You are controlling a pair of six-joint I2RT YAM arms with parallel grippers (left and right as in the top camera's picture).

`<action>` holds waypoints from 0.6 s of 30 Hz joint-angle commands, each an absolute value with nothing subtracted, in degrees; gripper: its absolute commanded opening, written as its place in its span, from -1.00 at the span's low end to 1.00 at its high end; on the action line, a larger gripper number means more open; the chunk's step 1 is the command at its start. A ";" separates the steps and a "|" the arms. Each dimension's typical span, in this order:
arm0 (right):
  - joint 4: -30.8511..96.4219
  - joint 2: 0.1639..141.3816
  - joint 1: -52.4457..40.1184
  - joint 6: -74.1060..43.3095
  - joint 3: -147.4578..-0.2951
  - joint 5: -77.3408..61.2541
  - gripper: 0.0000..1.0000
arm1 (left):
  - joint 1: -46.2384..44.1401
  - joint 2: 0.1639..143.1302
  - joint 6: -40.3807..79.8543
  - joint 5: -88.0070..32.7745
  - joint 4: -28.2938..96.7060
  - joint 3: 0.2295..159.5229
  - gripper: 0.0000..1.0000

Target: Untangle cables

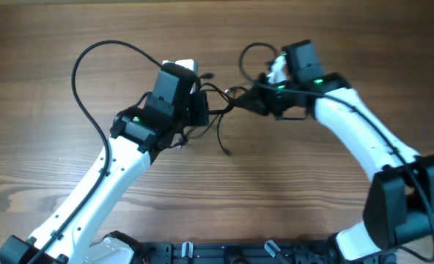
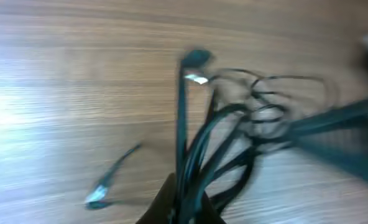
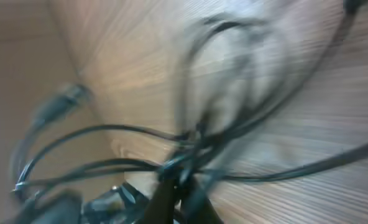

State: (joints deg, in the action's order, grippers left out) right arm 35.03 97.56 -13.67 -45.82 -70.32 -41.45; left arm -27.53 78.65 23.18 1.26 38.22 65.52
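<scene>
The cables (image 1: 228, 99) are thin black cords bunched into a small knot between the two grippers at the table's upper middle. One strand hangs down to a loose end (image 1: 225, 150). My left gripper (image 1: 201, 110) is shut on several strands of the cables (image 2: 199, 155); a silvery plug (image 2: 197, 78) shows above them and another plug end (image 2: 97, 196) hangs above the wood. My right gripper (image 1: 255, 99) is shut on the knot (image 3: 184, 163). Both wrist views are blurred.
The wooden table (image 1: 290, 191) lies all round. A thicker black arm cable (image 1: 85, 66) loops at the upper left. A white object (image 1: 182, 66) sits behind the left gripper. The arm bases stand at the front edge.
</scene>
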 commanded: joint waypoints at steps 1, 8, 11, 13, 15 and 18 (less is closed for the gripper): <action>37.28 94.24 -2.42 -29.54 -69.65 -47.57 -0.91 | -23.51 77.17 22.61 14.66 41.50 66.22 -0.92; 27.09 93.21 9.43 -25.52 -69.63 -72.62 -0.91 | -18.04 79.57 41.45 20.36 44.60 66.22 -0.92; 30.28 93.21 7.99 -25.56 -69.63 -68.18 -0.01 | -16.23 79.57 46.59 14.06 41.43 66.22 -0.92; 34.26 93.21 3.88 -25.50 -69.63 -61.25 0.42 | -16.64 79.57 37.34 3.73 35.73 66.22 -0.92; 35.40 93.21 -1.39 -25.69 -69.63 -56.40 0.42 | -17.45 79.57 28.16 -4.71 32.32 66.22 -0.92; 34.11 93.23 -10.28 -31.18 -69.63 -46.78 0.41 | -18.61 79.57 20.60 -9.89 31.83 66.22 -0.92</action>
State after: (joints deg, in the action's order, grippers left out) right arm 34.83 94.70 -4.64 -26.98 -69.71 -57.41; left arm -17.58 79.24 31.00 -0.69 32.27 65.84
